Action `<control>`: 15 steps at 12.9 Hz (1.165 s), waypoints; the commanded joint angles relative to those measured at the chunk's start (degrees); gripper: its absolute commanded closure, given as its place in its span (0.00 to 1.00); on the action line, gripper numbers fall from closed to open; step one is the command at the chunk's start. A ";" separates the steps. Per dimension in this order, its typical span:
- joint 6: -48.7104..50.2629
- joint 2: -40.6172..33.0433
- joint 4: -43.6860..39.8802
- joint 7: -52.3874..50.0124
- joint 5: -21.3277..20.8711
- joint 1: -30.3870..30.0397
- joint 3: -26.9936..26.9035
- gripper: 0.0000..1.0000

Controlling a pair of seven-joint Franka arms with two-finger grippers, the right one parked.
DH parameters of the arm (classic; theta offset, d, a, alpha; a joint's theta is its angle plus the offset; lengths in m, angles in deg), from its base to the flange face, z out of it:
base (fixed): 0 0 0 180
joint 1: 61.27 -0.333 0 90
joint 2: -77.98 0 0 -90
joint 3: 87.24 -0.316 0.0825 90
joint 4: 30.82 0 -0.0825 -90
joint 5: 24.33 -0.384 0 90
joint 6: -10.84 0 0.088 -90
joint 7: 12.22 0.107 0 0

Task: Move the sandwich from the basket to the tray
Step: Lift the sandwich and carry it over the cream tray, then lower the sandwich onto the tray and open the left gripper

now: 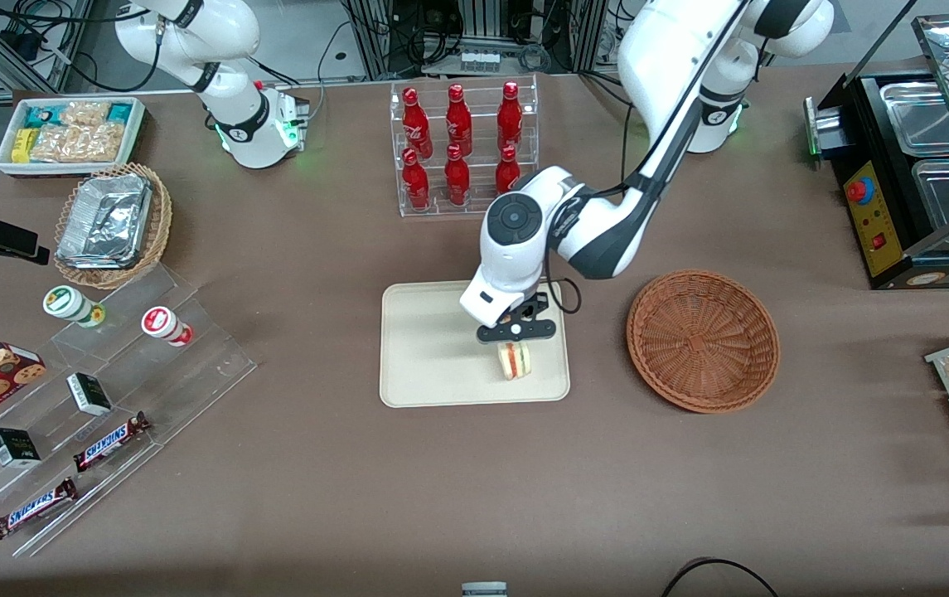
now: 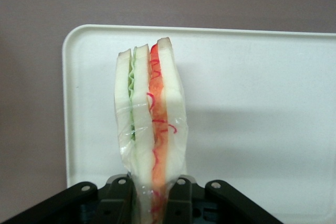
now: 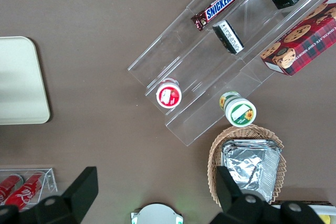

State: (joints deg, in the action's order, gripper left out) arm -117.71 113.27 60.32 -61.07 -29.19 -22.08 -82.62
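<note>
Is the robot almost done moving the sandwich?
Nearly. Done: the sandwich is out of the basket, which shows only bare wicker. In hand: the gripper is shut on the sandwich, holding it over the tray near the corner closest to the basket. Whether it already touches the tray cannot be told. Left: let it rest on the tray, open the fingers and pull away.

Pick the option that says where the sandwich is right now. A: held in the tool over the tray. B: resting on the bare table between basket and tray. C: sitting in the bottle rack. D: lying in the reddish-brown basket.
A: the tool is shut on the sandwich above the cream tray, and the basket beside it holds nothing.
</note>
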 commanded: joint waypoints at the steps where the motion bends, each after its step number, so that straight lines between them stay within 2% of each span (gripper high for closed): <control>1: -3.01 3.28 -1.75 0.15 -1.91 3.16 -0.75 1.00; 9: -4.25 6.28 -1.57 1.03 -2.79 5.54 -0.67 1.00; 10: -4.25 6.37 -1.57 1.12 -2.79 5.54 -0.67 0.97; 11: -4.25 6.37 -1.66 1.03 -2.79 5.54 -0.67 0.51; 12: -4.25 6.37 -1.75 1.03 -2.79 5.54 -0.67 0.01; 15: -4.07 5.49 -1.93 0.16 -2.62 5.54 -0.67 0.00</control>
State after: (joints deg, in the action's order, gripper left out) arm -121.88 118.55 59.68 -60.27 -31.45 -17.41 -82.64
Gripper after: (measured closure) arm 0.555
